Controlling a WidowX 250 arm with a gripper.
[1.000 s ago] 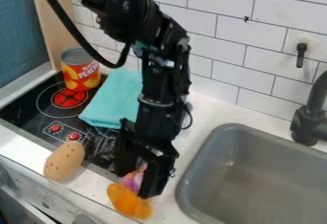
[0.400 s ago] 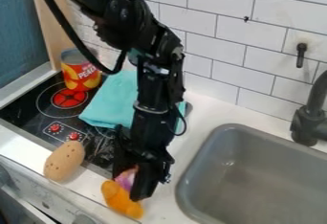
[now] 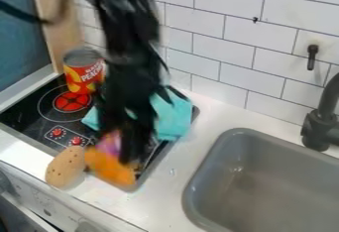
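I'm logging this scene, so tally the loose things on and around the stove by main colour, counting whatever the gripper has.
Orange: 1 (the orange-and-purple thing in the gripper)
Teal: 1 (the cloth)
Red: 1 (the can, with yellow on its label)
Tan: 1 (the oval, dotted thing)
Total: 4

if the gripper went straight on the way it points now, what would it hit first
Probably the stove's near edge or the white counter in front, with the orange toy in the gripper touching first; depth is unclear.
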